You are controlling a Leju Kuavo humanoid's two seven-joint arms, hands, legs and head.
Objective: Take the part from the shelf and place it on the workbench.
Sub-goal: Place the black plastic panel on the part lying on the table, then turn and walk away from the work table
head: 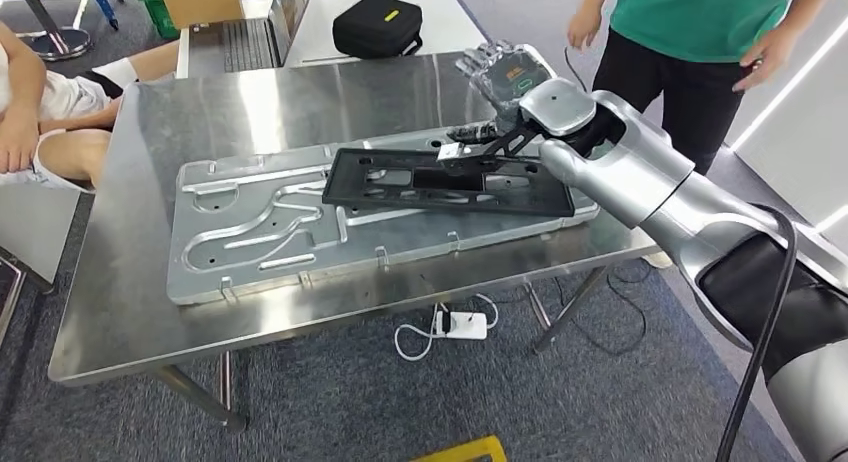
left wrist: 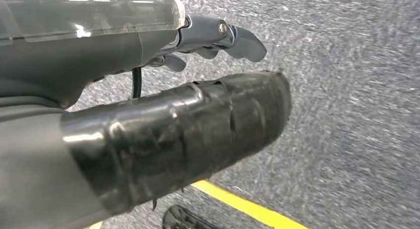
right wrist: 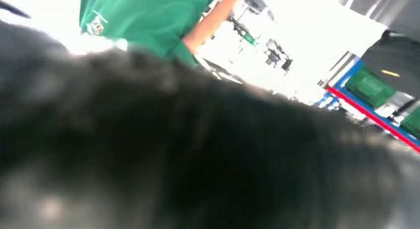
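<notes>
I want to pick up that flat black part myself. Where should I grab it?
Probably by its long near edge, coming from the front of the steel workbench. The black part is a thin, flat frame lying on the silver grooved plate, so only its edges offer a pinch. The right robot hand is open above the part's right half.

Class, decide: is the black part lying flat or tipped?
Flat: the right hand is open above the black part, which lies on the metal plate.
</notes>
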